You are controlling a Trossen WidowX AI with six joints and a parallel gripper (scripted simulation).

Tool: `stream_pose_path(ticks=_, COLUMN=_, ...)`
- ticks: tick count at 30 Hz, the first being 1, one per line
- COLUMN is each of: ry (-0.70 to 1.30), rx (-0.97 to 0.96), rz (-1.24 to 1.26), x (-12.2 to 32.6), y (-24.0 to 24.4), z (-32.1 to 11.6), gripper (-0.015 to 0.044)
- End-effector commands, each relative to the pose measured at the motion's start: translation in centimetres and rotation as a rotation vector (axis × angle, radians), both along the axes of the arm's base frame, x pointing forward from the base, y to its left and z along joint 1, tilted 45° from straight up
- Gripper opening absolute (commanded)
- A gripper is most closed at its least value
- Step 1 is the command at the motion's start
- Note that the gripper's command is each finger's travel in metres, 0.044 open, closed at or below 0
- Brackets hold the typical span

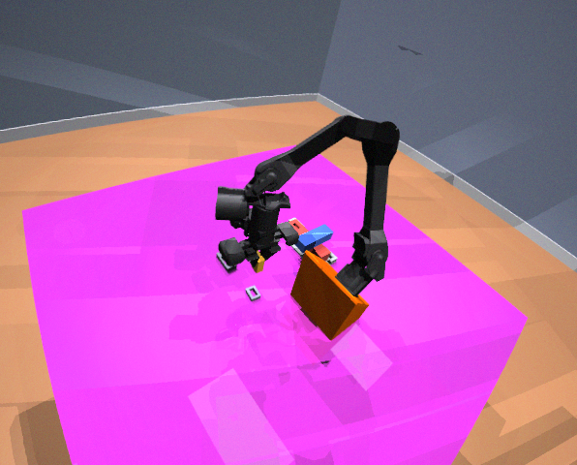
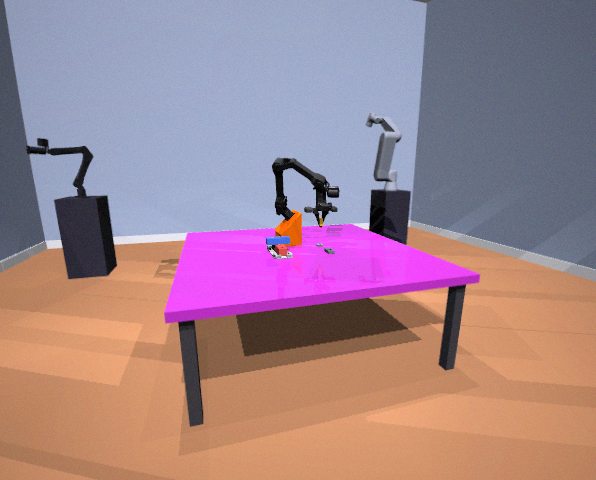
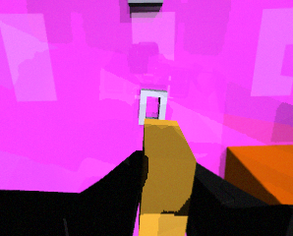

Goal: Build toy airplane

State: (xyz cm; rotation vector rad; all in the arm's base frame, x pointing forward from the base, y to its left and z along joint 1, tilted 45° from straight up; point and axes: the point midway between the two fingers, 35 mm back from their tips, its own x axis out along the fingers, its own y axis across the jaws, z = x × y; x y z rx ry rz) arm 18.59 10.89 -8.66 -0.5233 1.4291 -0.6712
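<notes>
As we look from the top, left to right, a small grey holder [image 1: 224, 263] [image 2: 329, 251] [image 3: 146, 4] lies nearest the left corner of the table [image 1: 104, 325] [image 2: 288, 279] [image 3: 87, 138]. Next, we see a pale ring [image 1: 248, 291] [image 2: 319, 245] [image 3: 143, 105], then our gripper [image 1: 258, 257] [image 2: 320, 218] [image 3: 157, 159], clamped on the yellow tail fin [image 1: 259, 264] [image 2: 320, 222] [image 3: 167, 157] above the tabletop. Toward the far corner, the blue wing [image 1: 315, 237] [image 2: 277, 240] crosses atop the red fuselage [image 1: 322, 251] [image 2: 281, 250] in the white cradle [image 1: 333, 259] [image 2: 287, 256].

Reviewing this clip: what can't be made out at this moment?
- Tail fin: its upper end is hidden by the gripper in the top view.
- Wing's tab: hidden under the blue wing, top view.
- Tail socket's depth: too small, top view.
- Fuselage: cut off entirely, wrist view.
</notes>
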Motion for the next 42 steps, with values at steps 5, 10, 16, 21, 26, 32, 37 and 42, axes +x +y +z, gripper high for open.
stream_pose_path(ticks=5, ry=-0.004, rx=0.0, rz=-0.006, x=-0.3, y=1.1, z=1.4, gripper=0.0)
stream_pose_path(ticks=10, ry=0.003, rx=0.008, rz=-0.005, x=0.2, y=0.9, z=1.7, gripper=0.0)
stream_pose_path(ticks=16, ry=0.017, rx=0.024, rz=-0.003, x=1.1, y=0.3, z=2.1, gripper=0.0)
stream_pose_path(ticks=21, ry=0.026, rx=0.037, rz=-0.002, x=1.9, y=-0.1, z=2.5, gripper=0.0)
stream_pose_path(ticks=26, ry=0.033, rx=0.049, rz=0.003, x=2.8, y=-0.7, z=3.0, gripper=0.0)
stream_pose_path(ticks=32, ry=0.037, rx=0.061, rz=0.011, x=3.9, y=-1.4, z=3.6, gripper=0.0)
stream_pose_path(ticks=37, ry=0.04, rx=0.072, rz=0.012, x=4.7, y=-2.0, z=4.1, gripper=0.0)
stream_pose_path(ticks=42, ry=0.042, rx=0.083, rz=0.009, x=5.4, y=-2.8, z=4.5, gripper=0.0)
